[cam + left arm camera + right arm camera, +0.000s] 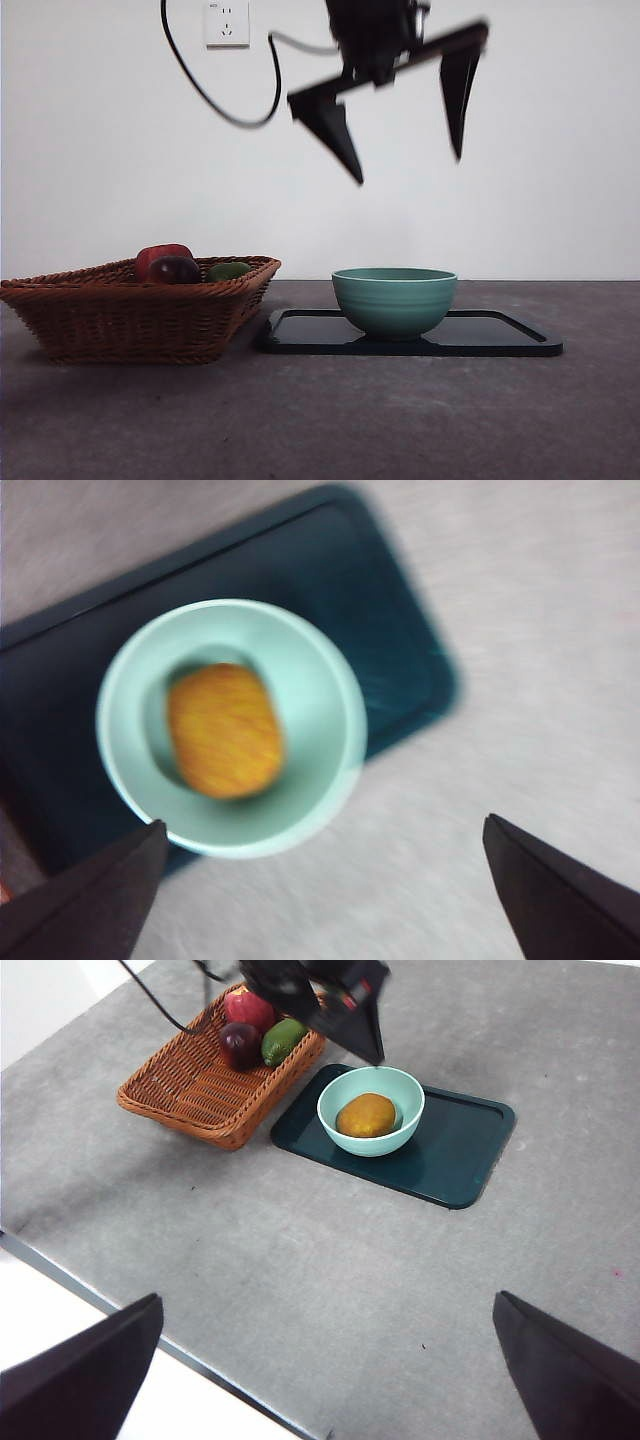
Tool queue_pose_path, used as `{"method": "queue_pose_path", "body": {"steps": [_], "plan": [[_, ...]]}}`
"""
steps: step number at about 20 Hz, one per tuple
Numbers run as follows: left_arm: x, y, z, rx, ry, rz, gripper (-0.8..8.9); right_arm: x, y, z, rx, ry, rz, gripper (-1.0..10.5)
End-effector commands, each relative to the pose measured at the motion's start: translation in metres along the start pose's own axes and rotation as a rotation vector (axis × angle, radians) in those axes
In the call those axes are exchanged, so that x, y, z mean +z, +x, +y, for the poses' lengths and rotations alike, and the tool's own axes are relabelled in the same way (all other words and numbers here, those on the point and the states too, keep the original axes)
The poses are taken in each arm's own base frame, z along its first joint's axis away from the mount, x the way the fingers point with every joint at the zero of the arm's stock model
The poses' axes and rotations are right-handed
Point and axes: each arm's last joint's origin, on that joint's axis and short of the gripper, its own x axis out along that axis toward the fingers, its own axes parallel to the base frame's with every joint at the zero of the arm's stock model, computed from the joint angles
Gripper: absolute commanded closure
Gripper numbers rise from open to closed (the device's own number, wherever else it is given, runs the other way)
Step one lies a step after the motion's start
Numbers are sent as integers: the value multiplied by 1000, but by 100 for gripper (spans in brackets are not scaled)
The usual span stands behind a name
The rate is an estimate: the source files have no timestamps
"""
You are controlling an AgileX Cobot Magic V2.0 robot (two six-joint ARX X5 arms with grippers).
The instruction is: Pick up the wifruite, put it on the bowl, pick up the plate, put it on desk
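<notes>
The orange-brown wifruite (pixel 225 730) (pixel 366 1115) lies inside the teal-green bowl (pixel 395 300) (pixel 330 680) (pixel 385 1080); in the front view the bowl's wall hides it. The bowl stands on the dark flat plate (pixel 500 335) (pixel 380 600) (pixel 460 1150), which rests on the desk (pixel 350 420) (pixel 300 1250). My left gripper (pixel 408 168) (pixel 325 823) hangs well above the bowl, open and empty. High over the desk's near side, my right gripper (pixel 327 1298) is also open with nothing in it.
A wicker basket (pixel 130 310) (pixel 200 1090) sits just off the plate's left end, holding a red fruit (pixel 160 255), a dark purple fruit (pixel 175 270) and a green fruit (pixel 230 270). A black cable (pixel 215 105) loops down beside the left arm (pixel 320 985).
</notes>
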Motion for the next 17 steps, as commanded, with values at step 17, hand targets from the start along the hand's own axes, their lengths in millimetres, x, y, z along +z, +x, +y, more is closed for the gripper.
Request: {"method": "queue_pose_path", "body": {"steps": [17], "plan": [[13, 99, 22, 22, -43, 68, 310, -6, -2, 0, 1, 9, 66, 354]]}}
